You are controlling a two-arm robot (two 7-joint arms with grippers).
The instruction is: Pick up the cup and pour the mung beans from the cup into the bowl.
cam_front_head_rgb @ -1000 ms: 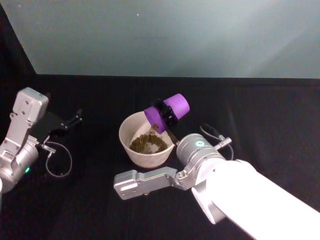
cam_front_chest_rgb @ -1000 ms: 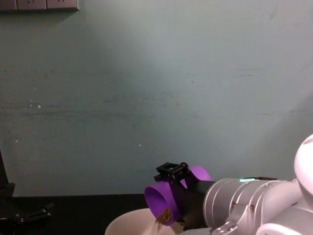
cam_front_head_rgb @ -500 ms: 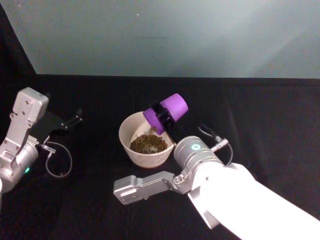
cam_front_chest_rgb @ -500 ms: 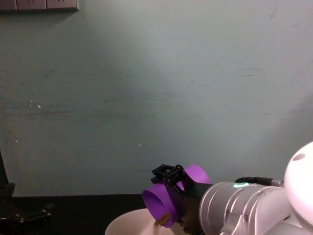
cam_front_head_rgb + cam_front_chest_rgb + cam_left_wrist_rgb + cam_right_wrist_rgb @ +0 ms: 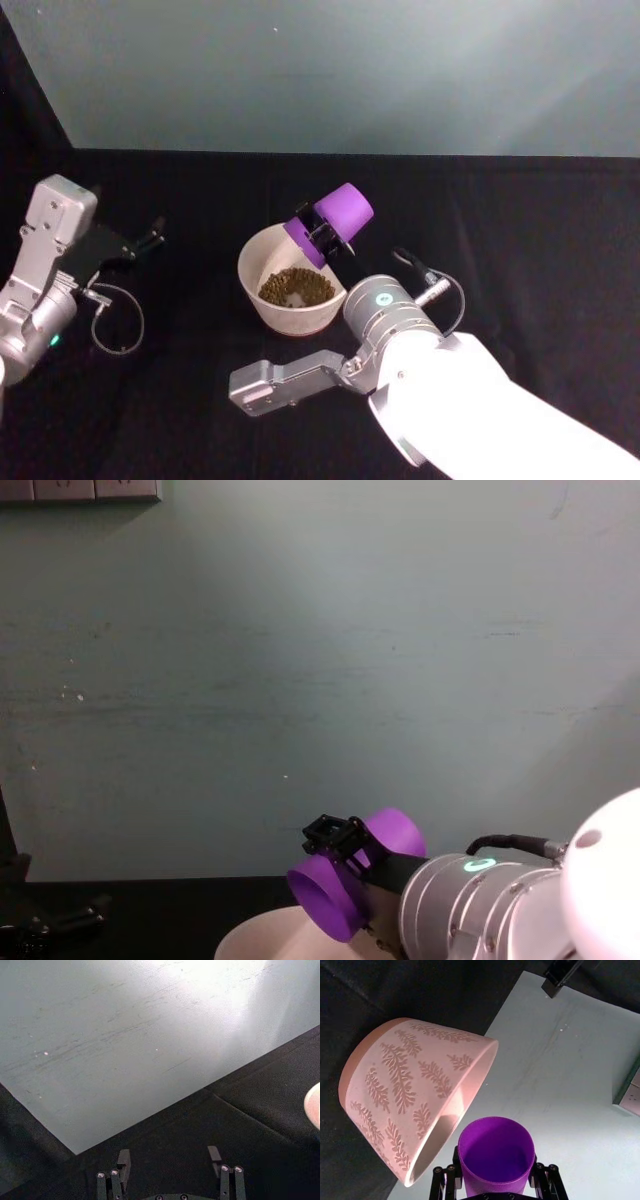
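You are clamping the right tool (image 5: 322,230) mid-wall on the tipped cup (image 5: 345,210) over the bowl (image 5: 250,275), likely light, slick plastic; the left tool (image 5: 169,1156) is idling, fingers spread, near the counter's left edge.

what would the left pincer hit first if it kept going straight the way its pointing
Likely the black table, then the pale wall behind. The open left pincer points low across it; the bowl sits off that line, though depth is unclear.

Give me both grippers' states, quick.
Left gripper: open, empty.
Right gripper: shut on the cup, tipped over the bowl.
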